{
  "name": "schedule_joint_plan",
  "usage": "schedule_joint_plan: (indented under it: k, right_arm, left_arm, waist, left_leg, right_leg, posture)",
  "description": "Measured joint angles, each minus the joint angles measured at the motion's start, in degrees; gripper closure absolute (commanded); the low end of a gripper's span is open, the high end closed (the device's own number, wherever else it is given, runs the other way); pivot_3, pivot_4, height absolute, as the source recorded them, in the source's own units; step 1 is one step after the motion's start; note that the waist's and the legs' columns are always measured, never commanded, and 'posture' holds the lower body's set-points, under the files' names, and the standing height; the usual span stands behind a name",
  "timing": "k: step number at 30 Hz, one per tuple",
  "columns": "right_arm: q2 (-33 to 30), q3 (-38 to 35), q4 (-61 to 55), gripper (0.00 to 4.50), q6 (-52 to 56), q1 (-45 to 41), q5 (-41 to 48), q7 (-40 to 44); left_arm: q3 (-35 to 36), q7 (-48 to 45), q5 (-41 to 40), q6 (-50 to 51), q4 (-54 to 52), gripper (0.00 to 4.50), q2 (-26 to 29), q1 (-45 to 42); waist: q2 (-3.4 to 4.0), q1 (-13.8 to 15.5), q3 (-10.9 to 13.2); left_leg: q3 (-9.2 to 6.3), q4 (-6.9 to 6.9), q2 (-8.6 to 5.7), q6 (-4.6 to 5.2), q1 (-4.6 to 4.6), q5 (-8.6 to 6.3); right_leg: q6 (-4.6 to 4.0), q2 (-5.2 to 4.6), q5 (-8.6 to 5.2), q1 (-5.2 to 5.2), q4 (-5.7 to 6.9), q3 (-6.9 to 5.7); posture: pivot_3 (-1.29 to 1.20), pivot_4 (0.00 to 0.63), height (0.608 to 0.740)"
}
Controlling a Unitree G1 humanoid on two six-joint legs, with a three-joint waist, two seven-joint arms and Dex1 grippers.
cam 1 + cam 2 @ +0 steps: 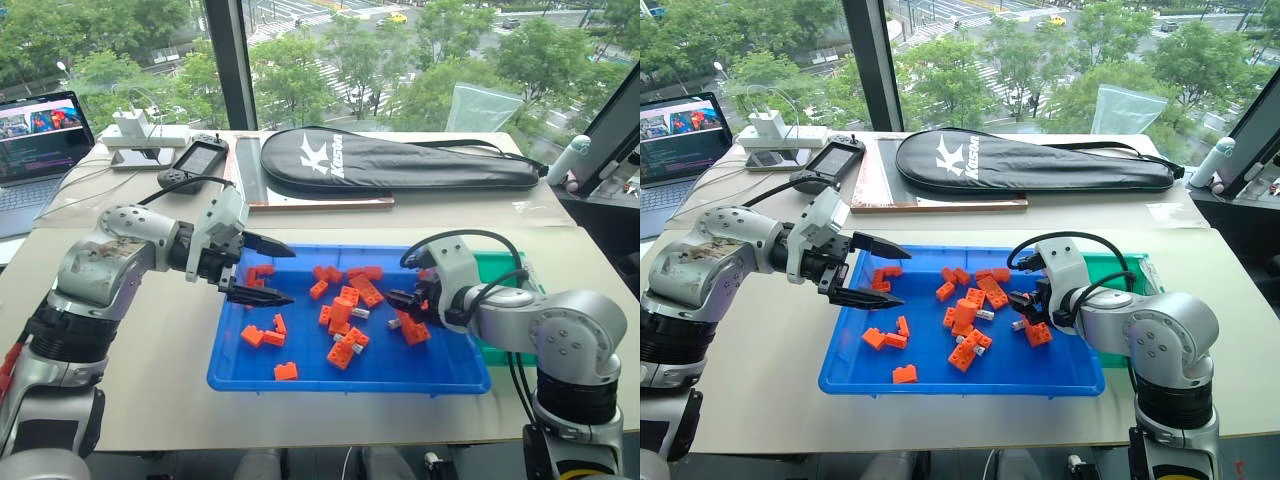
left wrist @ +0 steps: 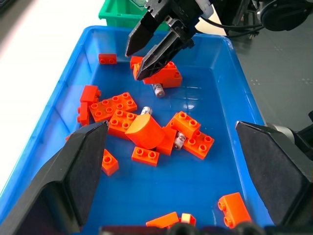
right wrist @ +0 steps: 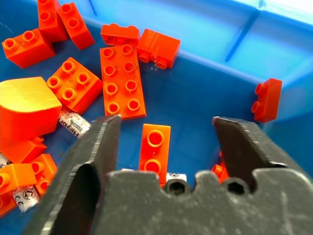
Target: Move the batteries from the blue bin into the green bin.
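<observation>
Beige table (image 1: 150,370) by a window (image 1: 420,60) carries the blue bin (image 1: 240,372); both grippers, left (image 1: 268,272) and right (image 1: 397,306), gape apart.

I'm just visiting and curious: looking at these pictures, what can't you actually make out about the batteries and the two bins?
- Battery count: batteries lie partly under orange bricks in the blue bin, so the total is unclear.
- Green bin: the right gripper and its arm cover most of it in the head views; the picture's edge crops it in the left wrist view, so its contents are hidden.
- Whether the right gripper touches a battery: the fingers block the spot.
</observation>
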Motion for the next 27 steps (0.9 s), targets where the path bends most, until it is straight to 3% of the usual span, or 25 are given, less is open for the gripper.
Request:
schedule_joint_plan:
  k: [5, 6, 11, 17, 20, 24, 27]
  right_arm:
    - [-0.3, 1.0, 0.0, 3.99, 0.0, 0.4, -0.8, 0.3]
    - [-0.4, 1.0, 0.0, 4.09, 0.0, 0.4, -1.0, 0.4]
    - [-1.6, 1.1, 0.0, 4.09, 0.0, -0.4, -1.9, 1.2]
    - [-4.9, -3.2, 1.7, 4.09, 0.0, -9.1, 1.1, 3.5]
    - [-1.1, -6.5, 3.1, 4.09, -0.1, -13.7, 2.1, 4.8]
    - [-0.2, -1.7, 3.1, 4.09, -5.2, -13.5, -0.5, 9.8]
    - [-2.2, 5.6, 3.9, 4.09, -18.0, -11.3, -8.6, 16.0]
  left_arm:
    - [0.0, 0.3, 0.0, 0.0, -0.3, 0.00, 0.0, 0.0]
    - [0.0, 0.4, 0.0, 0.0, -0.3, 0.00, 0.0, 0.0]
    - [0.0, 0.5, 0.3, -0.7, -0.2, 0.00, -0.2, 0.0]
    - [-0.2, 0.4, 0.7, -1.2, 1.4, 0.00, -0.9, -0.7]
    - [-0.9, 0.4, 1.9, -2.3, 2.3, 0.00, -1.1, -1.1]
    - [-2.0, 0.9, 5.0, -4.9, 4.1, 0.00, -1.3, -1.3]
    - [-2.0, 1.2, 6.5, -6.0, 4.4, 0.00, -1.2, -1.2]
  waist:
    - [0.00, 0.0, 0.0]
    - [0.00, 0.0, 0.0]
    - [0.00, 0.0, 0.0]
    - [0.01, 0.0, 0.0]
    - [0.01, -0.3, 0.0]
    - [0.02, -0.2, 0.0]
    - [0.02, 0.0, 0.0]
  left_leg:
    - [0.00, 0.00, 0.00, 0.00, 0.00, 0.00]
    - [0.00, 0.00, 0.00, 0.00, 0.00, 0.00]
    - [0.00, 0.00, 0.00, 0.00, 0.00, 0.00]
    - [0.00, -0.01, 0.02, 0.00, 0.00, 0.00]
    - [-0.01, -0.02, 0.09, 0.00, 0.01, 0.00]
    - [-0.02, -0.02, 0.08, 0.00, -0.03, 0.00]
    - [-0.01, -0.01, 0.05, 0.00, -0.05, 0.00]
  right_leg:
    - [0.00, 0.00, 0.00, 0.00, -0.01, 0.00]
    - [0.00, 0.00, 0.00, 0.00, -0.01, 0.00]
    - [0.00, 0.00, 0.00, 0.00, -0.01, 0.00]
    - [-0.01, 0.02, 0.00, -0.01, 0.00, 0.00]
    - [-0.07, 0.13, 0.04, -0.02, -0.01, 0.01]
    - [-0.07, 0.13, 0.04, -0.04, 0.01, 0.01]
    - [-0.07, 0.12, 0.04, -0.02, -0.02, -0.01]
  posture:
    - [0.00, 0.150, 0.729]
    - [0.00, 0.150, 0.729]
    - [0.00, 0.150, 0.729]
    - [0.00, 0.150, 0.729]
    - [0.00, 0.150, 0.729]
    - [0.00, 0.150, 0.729]
    - [0.00, 0.150, 0.729]
